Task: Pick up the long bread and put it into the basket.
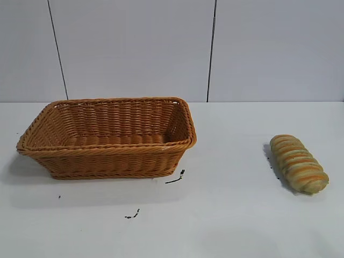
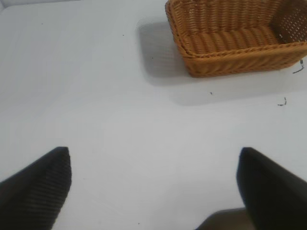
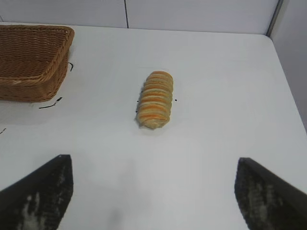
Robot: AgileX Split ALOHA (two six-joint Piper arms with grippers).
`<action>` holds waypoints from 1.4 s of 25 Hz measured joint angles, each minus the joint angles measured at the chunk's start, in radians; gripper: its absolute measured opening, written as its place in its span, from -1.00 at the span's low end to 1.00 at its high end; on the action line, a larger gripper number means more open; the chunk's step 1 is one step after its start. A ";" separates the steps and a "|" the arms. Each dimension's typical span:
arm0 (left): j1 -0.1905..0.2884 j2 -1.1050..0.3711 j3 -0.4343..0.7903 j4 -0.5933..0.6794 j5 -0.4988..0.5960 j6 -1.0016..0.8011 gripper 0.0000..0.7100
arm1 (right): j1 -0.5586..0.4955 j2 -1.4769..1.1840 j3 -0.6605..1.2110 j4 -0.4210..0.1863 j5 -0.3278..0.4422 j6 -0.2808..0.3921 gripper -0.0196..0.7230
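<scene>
No readable writing or labels on anything in view; only a few short black marks (image 1: 176, 178) on the table (image 1: 231, 215) near the basket's front corner.

Right gripper (image 3: 153, 191): fingers spread wide, holding nothing, touching nothing. It hangs over bare table, pointed toward the bread (image 3: 155, 99), which lies well ahead of it, centred between the two fingertips (image 3: 48, 189).

Left gripper (image 2: 153, 187): fingers also wide apart, empty, over bare table. The basket (image 2: 230, 57) sits well ahead of it and off to one side.

Exterior view: bread (image 1: 299, 163) lies flat on the table at the right, ridged side up, well apart from the basket (image 1: 107, 153) at the left. Basket upright; nothing seen inside it. Neither arm shows in this view.
</scene>
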 joint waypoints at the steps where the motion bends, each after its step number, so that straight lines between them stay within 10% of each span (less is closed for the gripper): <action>1: 0.000 0.000 0.000 0.000 0.000 0.000 0.96 | 0.000 0.000 0.000 0.001 0.000 0.000 0.75; 13: 0.000 0.000 0.000 0.000 0.000 0.000 0.96 | 0.000 0.085 -0.024 0.001 -0.001 0.000 0.76; 26: 0.000 0.000 0.000 0.000 0.000 0.000 0.96 | 0.000 0.952 -0.278 -0.007 -0.139 0.010 0.78; 35: 0.000 0.000 0.000 0.000 0.000 0.000 0.96 | 0.019 1.517 -0.578 0.066 -0.158 -0.108 0.77</action>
